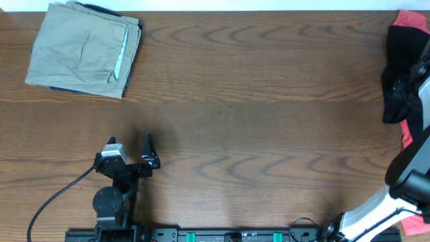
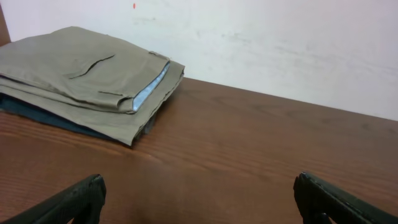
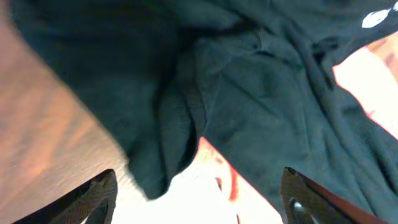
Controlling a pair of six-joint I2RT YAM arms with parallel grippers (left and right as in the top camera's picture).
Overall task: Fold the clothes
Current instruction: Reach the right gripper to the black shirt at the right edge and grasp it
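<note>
Right gripper [image 3: 198, 190] hovers with fingers wide apart over the black garment [image 3: 249, 93], which is heaped on a red garment [image 1: 410, 20] at the right edge of the table [image 1: 269, 101]. Best to pinch one layer at a hem, not the bunched middle, and avoid the red. Left gripper [image 1: 130, 142] is parked and empty, fingers apart. Khaki pants [image 1: 84, 50] lie folded far left.

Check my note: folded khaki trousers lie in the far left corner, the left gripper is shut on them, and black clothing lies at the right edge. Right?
One thing is wrong: the left gripper is open and empty, short of the trousers; the left wrist view shows it. The rest stands, black clothing included.
</note>
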